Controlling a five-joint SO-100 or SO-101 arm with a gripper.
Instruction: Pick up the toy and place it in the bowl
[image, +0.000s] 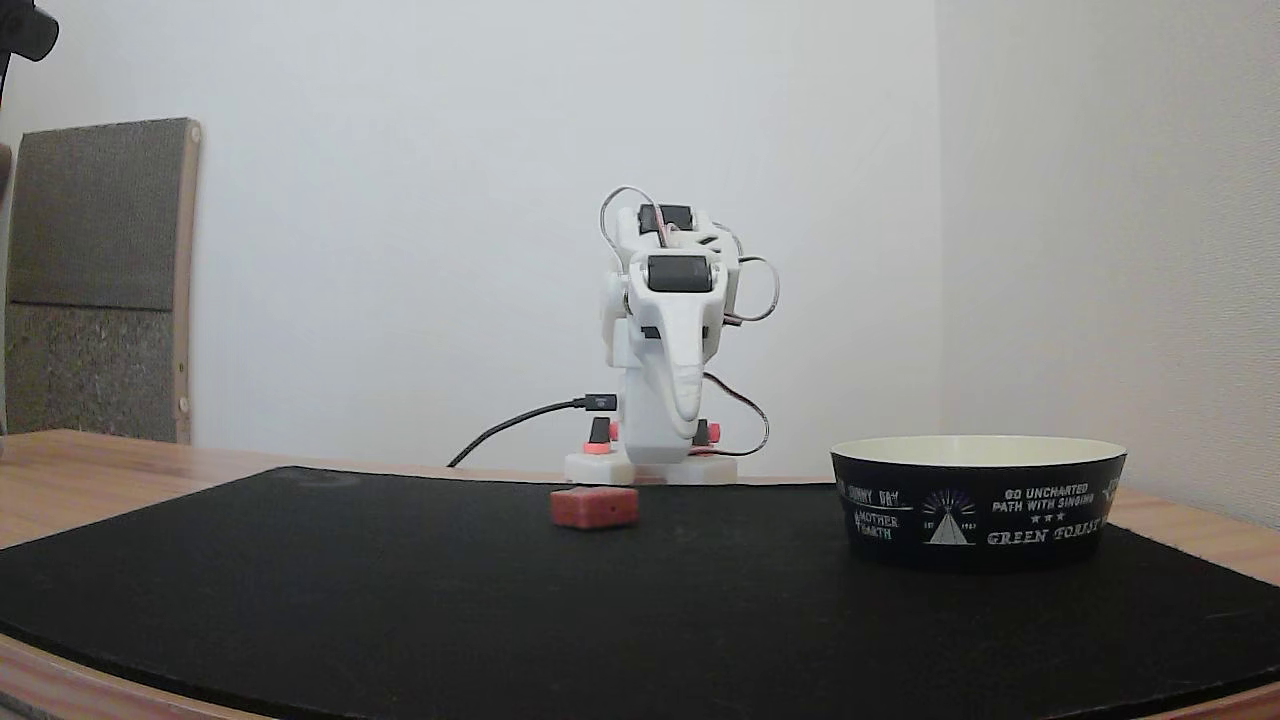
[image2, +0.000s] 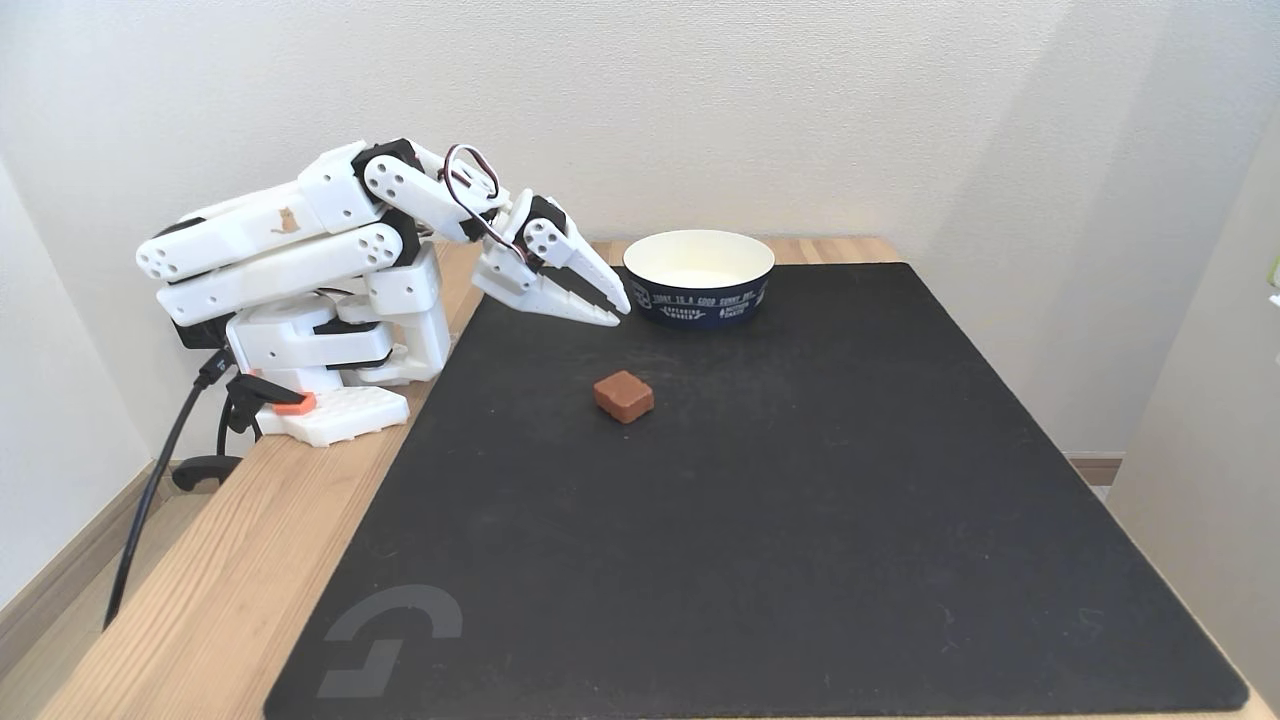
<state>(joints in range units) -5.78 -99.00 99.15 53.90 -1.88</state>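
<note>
— Black mat (image2: 800, 520) covered a wooden table (image2: 200, 600) by white walls. What sat leftmost?

— Folded white arm; its gripper (image2: 618, 311) was pinched together, holding nothing. At its 6 o'clock lay the toy (image2: 623, 396), flat on the mat.

— And the bowl (image2: 699, 275)?

— Toy's 1 o'clock, well apart.

Looks like somebody's room at home, not a lab. A small white hobby arm (image2: 330, 270) is clamped to a plain wooden table (image2: 215, 590) with a big black desk mat (image2: 800, 520) on it, pushed into a corner of bare white walls. A cat scratcher board (image: 100, 280) leans on the wall, and there's wood-look flooring with a baseboard (image2: 60, 590).
</note>
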